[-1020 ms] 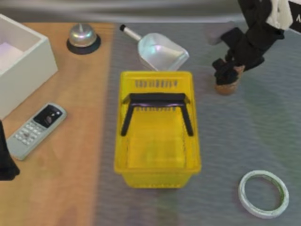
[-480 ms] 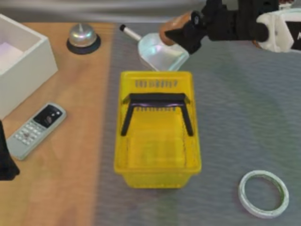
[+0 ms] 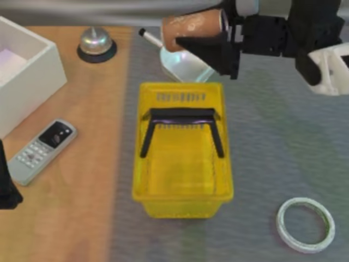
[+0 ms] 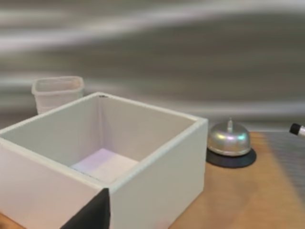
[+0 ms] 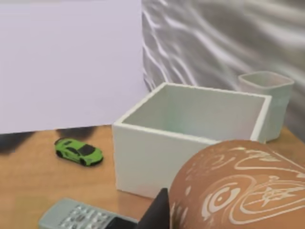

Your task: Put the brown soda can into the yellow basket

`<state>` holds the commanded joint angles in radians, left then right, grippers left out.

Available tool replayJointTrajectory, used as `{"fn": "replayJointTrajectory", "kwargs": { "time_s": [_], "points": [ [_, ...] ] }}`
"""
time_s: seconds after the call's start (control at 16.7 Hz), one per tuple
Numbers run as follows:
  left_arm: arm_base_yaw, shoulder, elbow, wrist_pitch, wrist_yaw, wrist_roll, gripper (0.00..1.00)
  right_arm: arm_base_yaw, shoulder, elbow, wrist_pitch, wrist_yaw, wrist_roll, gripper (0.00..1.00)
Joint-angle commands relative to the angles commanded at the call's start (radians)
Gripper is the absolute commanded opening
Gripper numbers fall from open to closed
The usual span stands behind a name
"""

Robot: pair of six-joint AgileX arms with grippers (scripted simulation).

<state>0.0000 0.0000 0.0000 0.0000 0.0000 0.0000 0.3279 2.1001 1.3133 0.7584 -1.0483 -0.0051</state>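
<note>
The brown soda can (image 3: 186, 25) lies sideways in the air, and my right gripper (image 3: 203, 34) is shut on it. It hangs over the silver scoop (image 3: 188, 68), just beyond the far end of the yellow basket (image 3: 229, 155). The basket stands mid-table with its black handles (image 3: 182, 115) folded across the opening. In the right wrist view the can (image 5: 238, 186) fills the near corner, copper-brown with pale swirls, with one dark finger (image 5: 159, 212) against it. My left gripper (image 3: 6, 185) is parked at the table's left edge.
A white box (image 3: 24, 71) and a silver bell (image 3: 96, 42) stand at the back left, with a grey remote (image 3: 42, 150) in front of them. A white tape ring (image 3: 305, 224) lies at the front right. The right wrist view also shows a green toy car (image 5: 78, 151) and a pale cup (image 5: 267, 102).
My right gripper has lifted the can off the table at the right and carried it left. It now hangs higher, over the scoop behind the basket. The left arm has not moved.
</note>
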Motion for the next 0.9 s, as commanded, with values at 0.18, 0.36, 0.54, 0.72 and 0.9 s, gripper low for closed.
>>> {"fn": "replayJointTrajectory", "kwargs": {
  "time_s": [0.18, 0.36, 0.54, 0.72, 0.9],
  "points": [
    [0.0, 0.0, 0.0, 0.0, 0.0, 0.0, 1.0, 0.008, -0.031, -0.064, 0.087, -0.057, 0.034, 0.0],
    [0.0, 0.0, 0.0, 0.0, 0.0, 0.0, 1.0, 0.008, -0.033, -0.07, 0.094, -0.062, 0.038, 0.0],
    [0.0, 0.0, 0.0, 0.0, 0.0, 0.0, 1.0, 0.004, -0.026, -0.067, 0.096, -0.062, 0.038, 0.0],
    [0.0, 0.0, 0.0, 0.0, 0.0, 0.0, 1.0, 0.006, 0.041, -0.079, 0.168, -0.063, 0.037, 0.0],
    [0.0, 0.0, 0.0, 0.0, 0.0, 0.0, 1.0, 0.009, 0.146, -0.104, 0.315, -0.06, 0.034, 0.0]
  ]
}}
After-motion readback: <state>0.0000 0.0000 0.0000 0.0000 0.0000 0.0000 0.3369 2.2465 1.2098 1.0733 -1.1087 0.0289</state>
